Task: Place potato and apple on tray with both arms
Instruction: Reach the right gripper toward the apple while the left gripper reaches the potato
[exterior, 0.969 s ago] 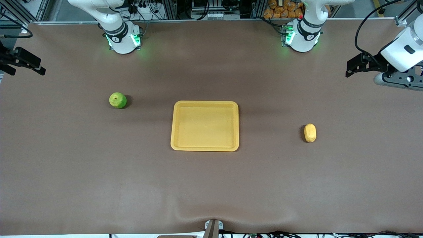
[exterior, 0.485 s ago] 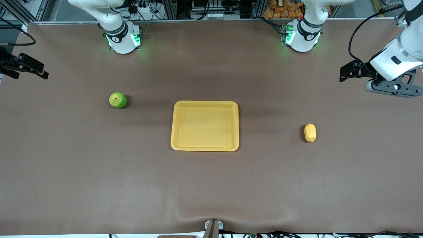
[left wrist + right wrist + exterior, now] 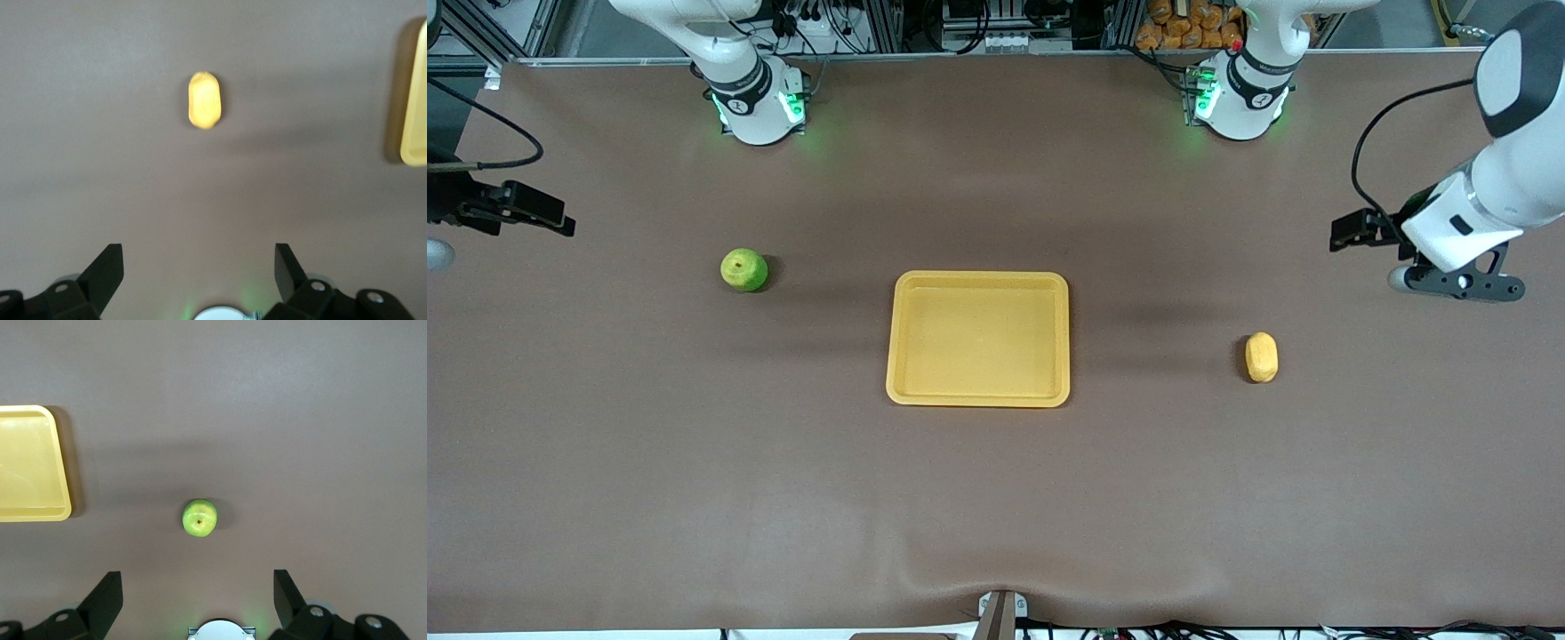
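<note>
The green apple [image 3: 743,269] sits on the brown table toward the right arm's end. The yellow-tan potato [image 3: 1261,356] lies toward the left arm's end. The yellow-orange tray [image 3: 978,339] lies between them with nothing on it. My left gripper [image 3: 1347,233] is open and empty, up in the air over the table near its end edge, apart from the potato. The left wrist view shows its gripper [image 3: 198,257], the potato [image 3: 203,100] and a tray corner [image 3: 415,100]. My right gripper [image 3: 556,220] is open and empty, apart from the apple. The right wrist view shows its gripper [image 3: 198,583], the apple [image 3: 199,517] and the tray [image 3: 27,467].
The two arm bases [image 3: 758,105] [image 3: 1238,100] stand at the table's back edge with green lights. Cables and equipment lie past that edge. A small clamp [image 3: 1000,613] sits at the front edge.
Both grippers have moved inward over the table: the left toward the potato, the right toward the apple. The apple, potato and tray have not moved.
</note>
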Tool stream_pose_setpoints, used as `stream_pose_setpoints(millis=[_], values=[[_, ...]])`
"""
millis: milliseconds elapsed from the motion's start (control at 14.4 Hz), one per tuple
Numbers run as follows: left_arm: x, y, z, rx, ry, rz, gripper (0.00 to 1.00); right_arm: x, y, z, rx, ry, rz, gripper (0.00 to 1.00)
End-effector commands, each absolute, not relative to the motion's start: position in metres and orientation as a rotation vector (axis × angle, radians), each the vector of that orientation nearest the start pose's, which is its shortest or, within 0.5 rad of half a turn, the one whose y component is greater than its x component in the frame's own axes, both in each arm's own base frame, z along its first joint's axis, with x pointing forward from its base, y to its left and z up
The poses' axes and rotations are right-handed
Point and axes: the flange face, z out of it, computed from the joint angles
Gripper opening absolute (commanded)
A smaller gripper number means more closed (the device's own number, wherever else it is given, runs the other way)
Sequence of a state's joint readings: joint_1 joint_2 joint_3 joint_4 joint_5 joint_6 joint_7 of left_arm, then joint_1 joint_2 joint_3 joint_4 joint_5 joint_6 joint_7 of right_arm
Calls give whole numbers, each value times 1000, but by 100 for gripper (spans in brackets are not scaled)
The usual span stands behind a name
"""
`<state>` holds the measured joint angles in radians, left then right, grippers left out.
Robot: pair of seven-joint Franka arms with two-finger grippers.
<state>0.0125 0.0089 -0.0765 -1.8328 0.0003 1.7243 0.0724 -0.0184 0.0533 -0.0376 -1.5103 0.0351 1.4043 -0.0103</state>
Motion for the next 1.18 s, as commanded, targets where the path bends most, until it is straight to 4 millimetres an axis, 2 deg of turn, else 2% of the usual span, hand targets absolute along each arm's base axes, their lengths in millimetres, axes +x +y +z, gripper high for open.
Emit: stream_pose_setpoints(millis=[0,138,346,485,623,762,969,1108], values=[[545,-39,473,-3141,231,109,100,567,-24,587,-3085,55,323,100],[543,-39,457,-3136,237,94,100,568,-24,586,-3080,55,325,100],[540,-44,436,-3132,255,60,100,575,-28,566,-3070,79,376,100],[540,-53,430,-3127,284,67,100,582,-29,547,-3062,84,433,100],[545,-54,406,-3122,293,103,100,588,-35,518,-3043,94,534,100],[548,-72,381,-3123,342,76,100,591,-39,496,-3022,111,625,100],[552,-69,351,-3135,313,23,100,593,-38,470,-2997,113,731,100],[551,-69,332,-3139,306,-28,100,589,-39,446,-2966,115,840,100]])
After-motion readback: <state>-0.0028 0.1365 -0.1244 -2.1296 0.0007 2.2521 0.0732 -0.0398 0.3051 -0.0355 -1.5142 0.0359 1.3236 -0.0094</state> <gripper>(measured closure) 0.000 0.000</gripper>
